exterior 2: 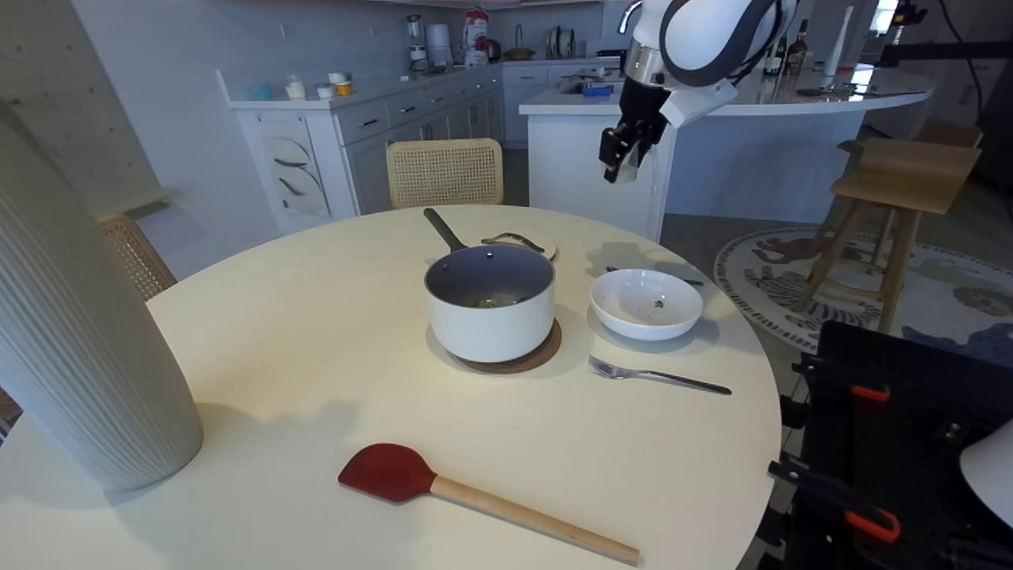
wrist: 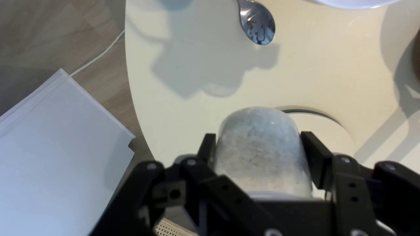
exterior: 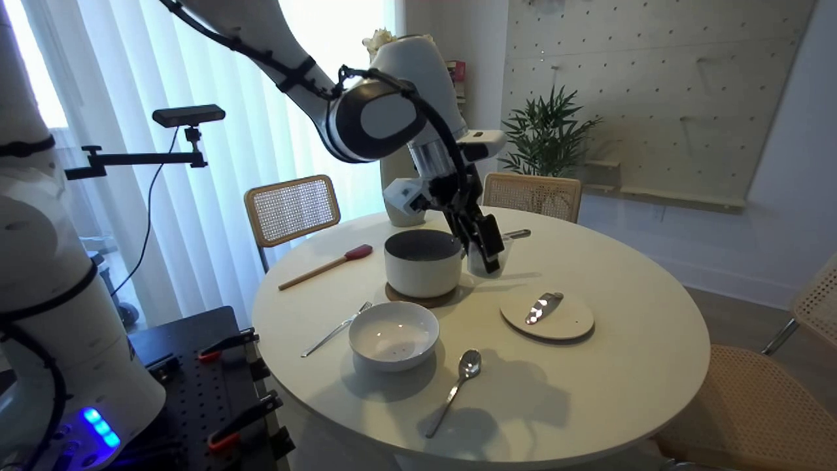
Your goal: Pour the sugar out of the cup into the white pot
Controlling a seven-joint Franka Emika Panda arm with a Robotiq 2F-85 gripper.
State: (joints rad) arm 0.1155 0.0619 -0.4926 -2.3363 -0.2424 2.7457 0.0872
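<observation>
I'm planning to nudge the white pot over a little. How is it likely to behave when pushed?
The white pot looks wider than tall, so it should probably resist tipping. Its long handle sticks out, so an off-centre push may swivel it. The brown mat beneath might slide along.

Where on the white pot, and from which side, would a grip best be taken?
Probably mid-length on the handle, from above, closing across it: slim and straight, it juts out sideways, while the white pot itself looks too broad to span.
</observation>
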